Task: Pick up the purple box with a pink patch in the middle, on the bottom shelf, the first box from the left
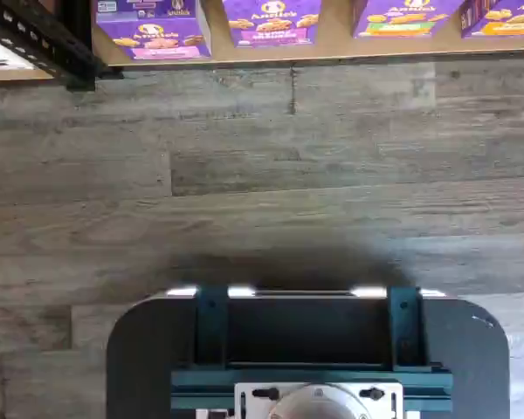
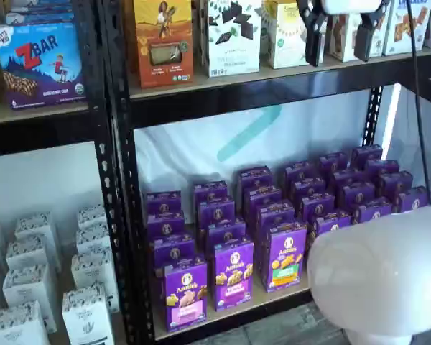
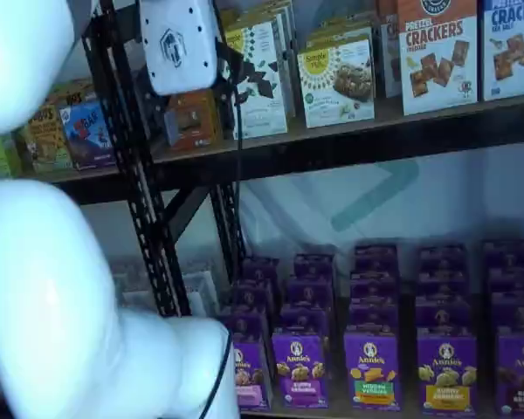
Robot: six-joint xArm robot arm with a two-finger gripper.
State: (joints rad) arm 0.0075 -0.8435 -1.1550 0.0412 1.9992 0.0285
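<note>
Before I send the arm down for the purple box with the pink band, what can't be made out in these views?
- Purple box: in a shelf view the white arm covers its near side; the wrist view cuts off its upper part.
- Small print on the box: too small in every view.
- Claw: body cut off by the top edge; black fingers stand apart, open.
- Bottom shelf: right end hidden behind the arm's blurred white link.

The purple box [image 2: 186, 293] has a round white logo, tan pasta and a pink band low on its front; the box next to it also shows a pink band, others further along yellow or green bands. The bottom shelf [image 2: 273, 296] is tan wood in a black perforated frame [image 2: 122, 172], over a grey plank floor [image 1: 262, 175]
</note>
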